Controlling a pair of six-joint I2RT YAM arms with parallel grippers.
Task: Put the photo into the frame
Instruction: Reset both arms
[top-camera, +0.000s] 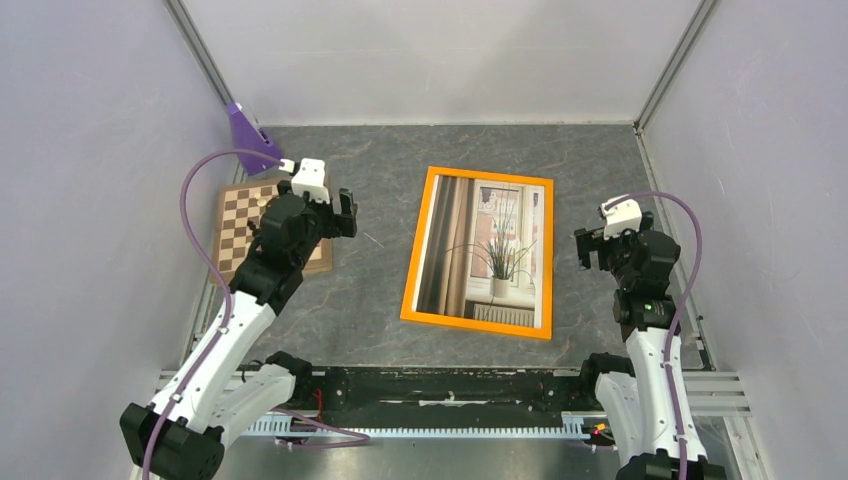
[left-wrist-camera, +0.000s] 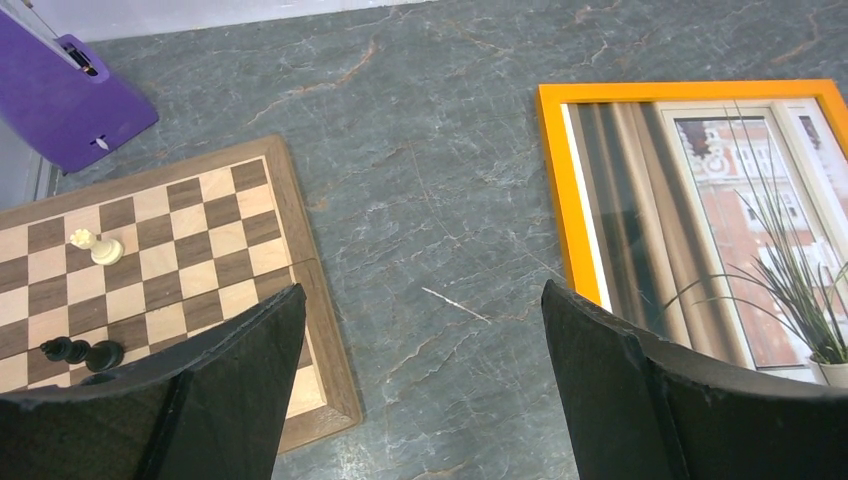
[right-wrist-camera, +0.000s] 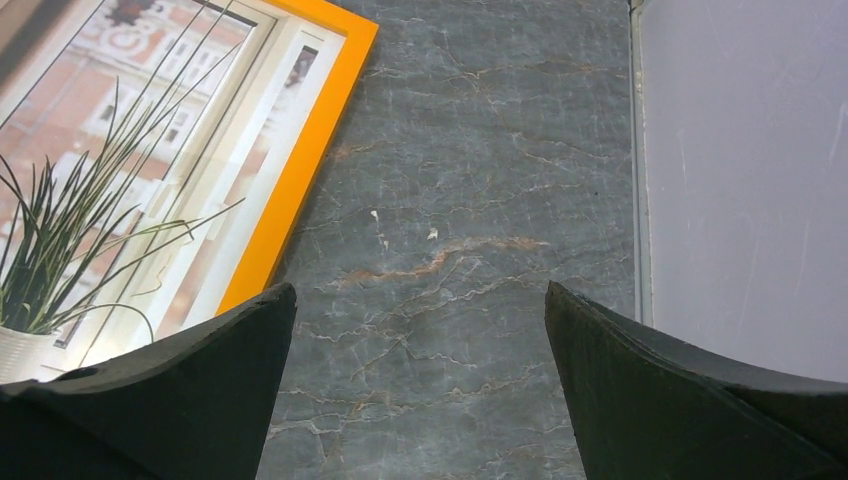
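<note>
The orange frame lies flat in the middle of the grey table, and the photo of a spiky potted plant by a window lies inside its rails. My left gripper hovers left of the frame, open and holding nothing. In the left wrist view my left gripper hangs over bare table, with the frame and photo to its right. My right gripper stands open and holds nothing just right of the frame. The right wrist view has the right gripper beside the frame and photo.
A brown-and-white chessboard lies at the left under my left arm; it carries a white piece and dark pieces. A purple mount sits at the back left. The enclosure wall stands close on the right.
</note>
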